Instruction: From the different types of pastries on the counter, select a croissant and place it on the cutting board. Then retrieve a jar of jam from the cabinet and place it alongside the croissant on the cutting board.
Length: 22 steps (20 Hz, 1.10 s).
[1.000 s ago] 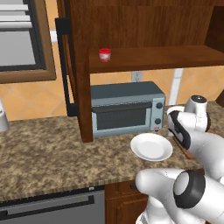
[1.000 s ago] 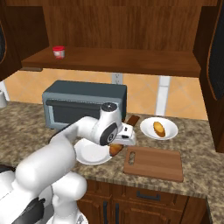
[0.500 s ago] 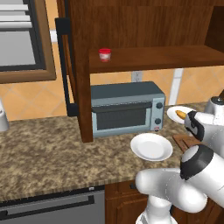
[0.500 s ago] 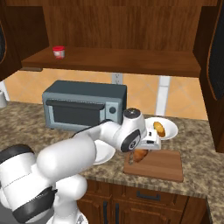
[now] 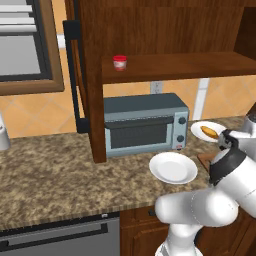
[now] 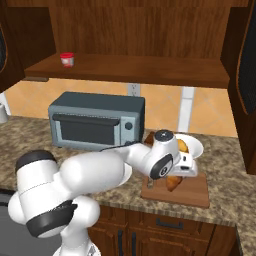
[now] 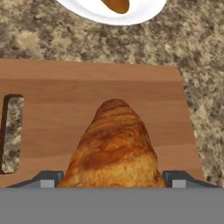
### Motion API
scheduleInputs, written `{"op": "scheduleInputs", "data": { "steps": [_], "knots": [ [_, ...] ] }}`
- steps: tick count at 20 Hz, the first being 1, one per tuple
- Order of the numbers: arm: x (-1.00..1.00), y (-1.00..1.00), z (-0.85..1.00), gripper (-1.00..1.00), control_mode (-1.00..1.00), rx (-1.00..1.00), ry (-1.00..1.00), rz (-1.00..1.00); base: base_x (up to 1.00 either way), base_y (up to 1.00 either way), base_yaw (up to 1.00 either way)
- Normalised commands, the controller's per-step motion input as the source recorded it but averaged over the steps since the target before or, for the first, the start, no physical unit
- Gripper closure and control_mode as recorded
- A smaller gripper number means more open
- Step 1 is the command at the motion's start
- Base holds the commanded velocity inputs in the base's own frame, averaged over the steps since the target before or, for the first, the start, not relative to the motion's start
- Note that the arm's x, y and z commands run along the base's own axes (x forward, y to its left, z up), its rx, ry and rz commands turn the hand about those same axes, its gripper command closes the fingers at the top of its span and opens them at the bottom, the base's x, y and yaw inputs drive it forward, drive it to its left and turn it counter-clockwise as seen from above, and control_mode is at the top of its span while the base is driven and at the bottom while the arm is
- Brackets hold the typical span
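Hand view: two-finger gripper point(image 7: 112, 177) clamps oval orange-brown croissant point(image 7: 113, 146) just above flat reddish-brown wooden cutting board point(image 7: 87, 100) — positioned for set-down. Squat red jam jar point(image 6: 67, 59) on cabinet shelf — step 2.

There are two white plates, one empty point(image 5: 173, 168) and one with a pastry point(image 6: 196, 146). I count two pastries, the croissant point(image 7: 114, 148) and a golden one point(image 5: 209, 132), one cutting board point(image 7: 92, 94), one toaster oven point(image 5: 145, 123), and one jar of jam point(image 5: 119, 62).
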Motion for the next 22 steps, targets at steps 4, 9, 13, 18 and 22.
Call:
{"op": "scheduleInputs", "data": {
  "steps": [4,9,13,18,22],
  "knots": [
    [0.01,-0.09,-0.57,1.0,-1.0,0.0,-0.01,0.0,0.0,0.0,0.0],
    [0.19,-0.01,-0.32,1.0,-1.0,0.0,-0.07,0.0,0.0,0.0,0.0],
    [0.3,0.0,-0.17,1.0,-1.0,0.0,-0.06,0.0,0.0,0.0,0.0],
    [0.25,-0.03,-0.28,1.0,-1.0,0.0,-0.04,0.0,0.0,0.0,0.0],
    [0.21,-0.12,-0.3,1.0,-1.0,0.0,-0.03,0.0,0.0,0.0,0.0]
  ]
}}
